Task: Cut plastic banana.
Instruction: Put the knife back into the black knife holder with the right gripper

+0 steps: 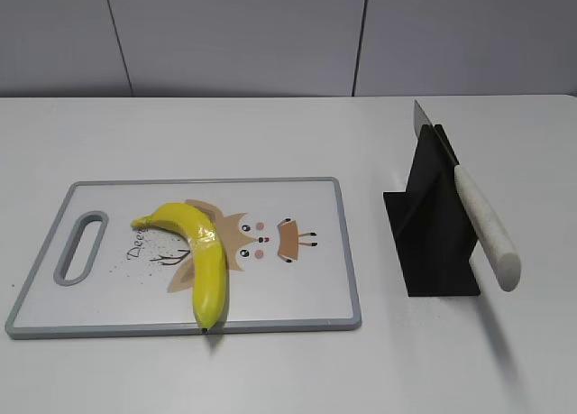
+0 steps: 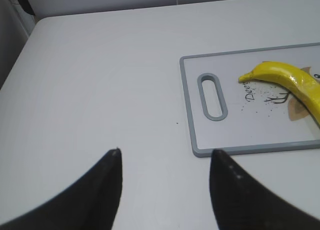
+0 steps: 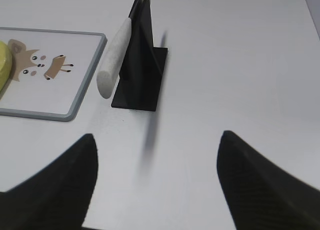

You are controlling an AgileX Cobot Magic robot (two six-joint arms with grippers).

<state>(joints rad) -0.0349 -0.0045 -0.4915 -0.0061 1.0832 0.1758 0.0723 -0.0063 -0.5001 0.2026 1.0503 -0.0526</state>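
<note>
Left wrist view: the banana [image 2: 292, 82] and board [image 2: 260, 149] are cut off at the right edge. Right wrist view: only a sliver of banana is shown at the left edge; the knife [image 3: 116, 57] blade is hidden behind the stand [image 3: 142, 64]. Both pincers are cropped below.

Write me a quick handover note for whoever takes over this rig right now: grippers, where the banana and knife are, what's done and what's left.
Left gripper: open, empty, hovering over bare table left of the cutting board.
Right gripper: open, empty, over the table in front of the black knife stand.
Plastic banana: lying whole on the board, dark tip at the near edge.
Knife: slotted in the stand, white handle pointing toward the near side.
Done: nothing yet.
Left: pick up the knife, probably steady the banana, cut it.
</note>
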